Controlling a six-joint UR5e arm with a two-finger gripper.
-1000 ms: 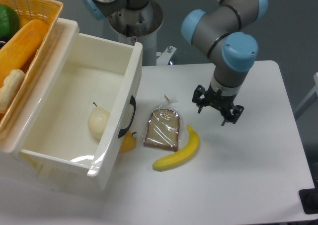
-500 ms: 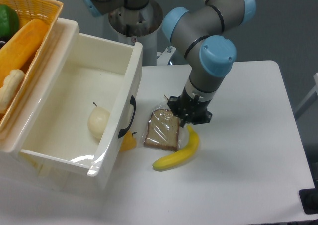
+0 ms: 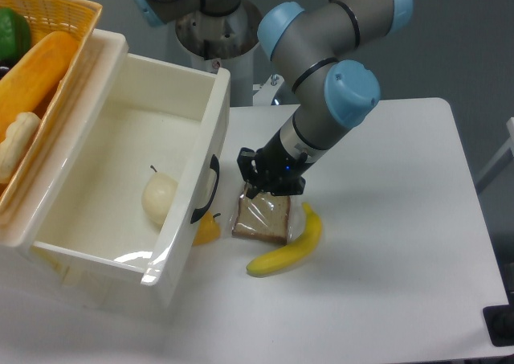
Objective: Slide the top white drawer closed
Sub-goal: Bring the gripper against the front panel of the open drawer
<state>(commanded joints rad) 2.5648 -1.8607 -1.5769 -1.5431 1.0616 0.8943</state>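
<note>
The top white drawer (image 3: 120, 243) stands pulled far out, its glossy cream box filling the left of the view. Its curved black handle (image 3: 210, 189) faces right on the front panel. A pale round fruit (image 3: 159, 198) lies inside it. My gripper (image 3: 259, 176) hangs well above the table just right of the drawer front, a short gap from the handle, above the upper edge of the bagged bread slice (image 3: 263, 214). Its dark fingers point down and left; how far apart they stand is hidden by the wrist and shadow. Nothing visible is held.
A yellow banana (image 3: 291, 247) lies right of the bread. A small orange-yellow thing (image 3: 206, 231) sits under the drawer front. A yellow wicker basket (image 3: 44, 26) with food rests on top at the far left. The arm base (image 3: 218, 26) stands behind the drawer.
The gripper has swung left from the table's middle right, passing over the bread, and now sits close to the drawer front. The drawer, bread and banana have not moved.
</note>
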